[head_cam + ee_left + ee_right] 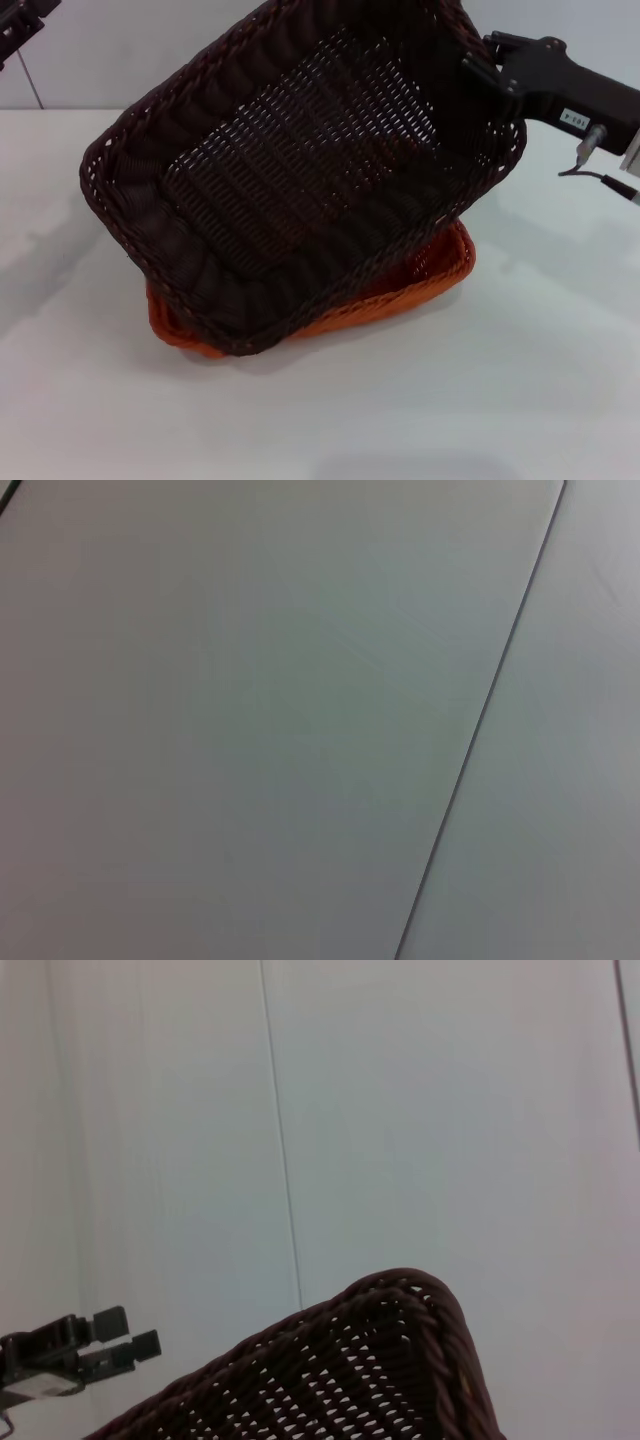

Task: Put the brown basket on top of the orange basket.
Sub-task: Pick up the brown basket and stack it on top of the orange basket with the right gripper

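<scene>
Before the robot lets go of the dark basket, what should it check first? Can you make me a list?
1. Is the right gripper holding the brown basket? Ok: it clamps the far right rim.
2. Is the brown basket above the orange basket? Ok: it covers most of it.
3. Is the brown basket level? Not ok: it is tilted, with the gripped side raised.
4. Do the two baskets line up? Not ok: the brown one is turned and sticks out past the orange one on the left.
5. Is the left gripper out of the way? Ok: it is up at the far left corner.
6. Is the brown basket's low corner already touching the orange basket? Cannot tell.
</scene>
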Tool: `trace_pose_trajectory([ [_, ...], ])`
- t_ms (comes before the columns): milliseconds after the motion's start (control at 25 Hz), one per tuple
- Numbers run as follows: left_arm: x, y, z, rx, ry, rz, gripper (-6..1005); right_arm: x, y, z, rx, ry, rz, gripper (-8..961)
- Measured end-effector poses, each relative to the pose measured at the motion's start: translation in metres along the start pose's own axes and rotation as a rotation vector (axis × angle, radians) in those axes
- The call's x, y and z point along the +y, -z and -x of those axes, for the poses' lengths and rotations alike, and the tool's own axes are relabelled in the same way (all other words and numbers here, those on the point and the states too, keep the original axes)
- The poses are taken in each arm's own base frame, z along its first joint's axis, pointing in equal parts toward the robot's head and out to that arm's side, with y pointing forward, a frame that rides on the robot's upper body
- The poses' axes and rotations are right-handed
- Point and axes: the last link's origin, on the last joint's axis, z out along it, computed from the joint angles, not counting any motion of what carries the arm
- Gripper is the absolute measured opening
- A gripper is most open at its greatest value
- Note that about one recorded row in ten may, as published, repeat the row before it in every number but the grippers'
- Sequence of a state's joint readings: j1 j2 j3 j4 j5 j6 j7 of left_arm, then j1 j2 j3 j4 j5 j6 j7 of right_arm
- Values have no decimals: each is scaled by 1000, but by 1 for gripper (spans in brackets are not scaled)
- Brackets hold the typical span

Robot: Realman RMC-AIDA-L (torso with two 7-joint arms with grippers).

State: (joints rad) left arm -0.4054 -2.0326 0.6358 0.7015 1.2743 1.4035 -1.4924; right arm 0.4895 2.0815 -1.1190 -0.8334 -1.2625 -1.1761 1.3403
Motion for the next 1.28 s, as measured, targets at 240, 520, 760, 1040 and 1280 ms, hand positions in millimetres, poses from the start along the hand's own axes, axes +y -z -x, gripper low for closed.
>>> trace_pose_trajectory([
  [240,0,0,1,-4,0,1,847,1,2,-12,16,-5,-8,191],
  [520,1,0,3,-15,1,3,847,3,1,-21,14,-24,-12,197],
  [760,1,-2,6,-16,11,4,847,6,0,-28,3,-37,-15,203],
  [1040,2,-1,8,-16,16,3,847,7,4,-36,20,-52,-20,209],
  [1280,4,-1,9,-18,18,11,847,10,8,-43,36,-63,-18,215],
])
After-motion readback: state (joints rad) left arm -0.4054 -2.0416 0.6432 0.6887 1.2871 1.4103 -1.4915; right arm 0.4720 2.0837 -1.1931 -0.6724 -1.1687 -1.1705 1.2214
